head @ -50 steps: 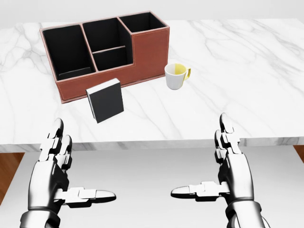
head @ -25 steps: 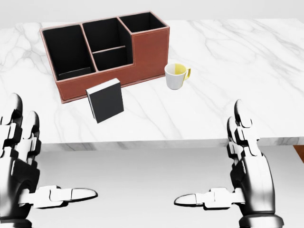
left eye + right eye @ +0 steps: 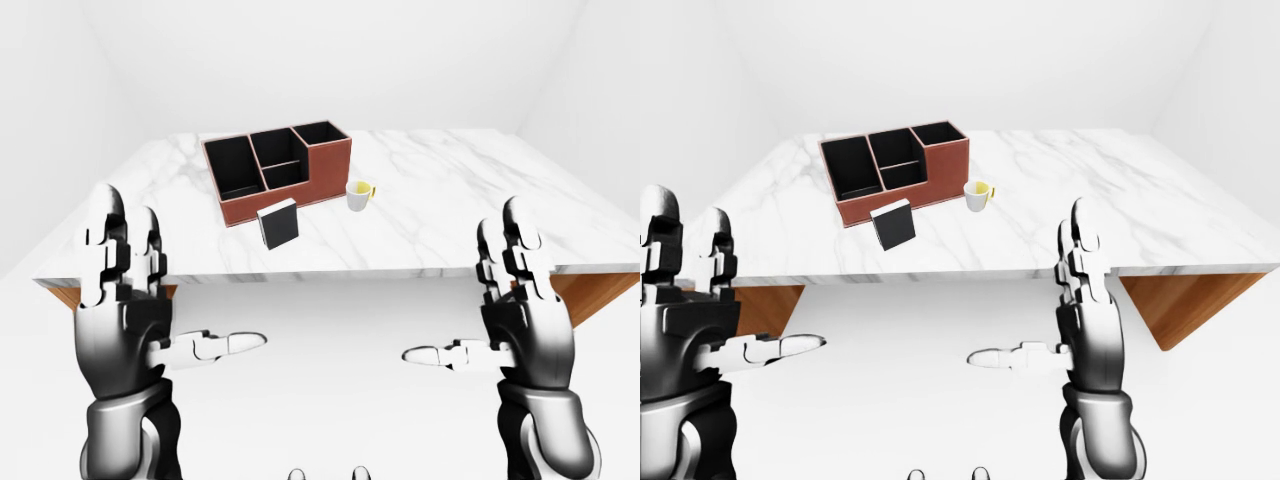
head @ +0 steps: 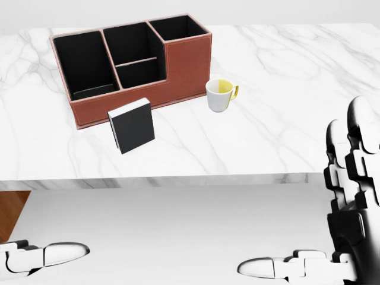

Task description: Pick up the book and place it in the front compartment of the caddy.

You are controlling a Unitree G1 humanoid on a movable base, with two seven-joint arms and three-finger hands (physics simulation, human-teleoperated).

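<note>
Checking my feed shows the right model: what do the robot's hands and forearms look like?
Both the left hand and right hand are glossy silver metal with black joints, three chunky segmented fingers each, thumbs tipped in rounded white pads. Forearms are dark, shiny cylinders. No cables, markings or sleeves visible.

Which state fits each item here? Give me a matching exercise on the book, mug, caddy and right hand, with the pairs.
Things:
1. book
2. mug
3. caddy
4. right hand

States:
A. open, fingers raised, short of the table edge
B. brown outside, black compartments, holding no book
C. black cover, standing on the marble just below the caddy in the head view
D. white with a yellow inside, right of the caddy in the head view

Pairs: 1-C, 2-D, 3-B, 4-A
</note>
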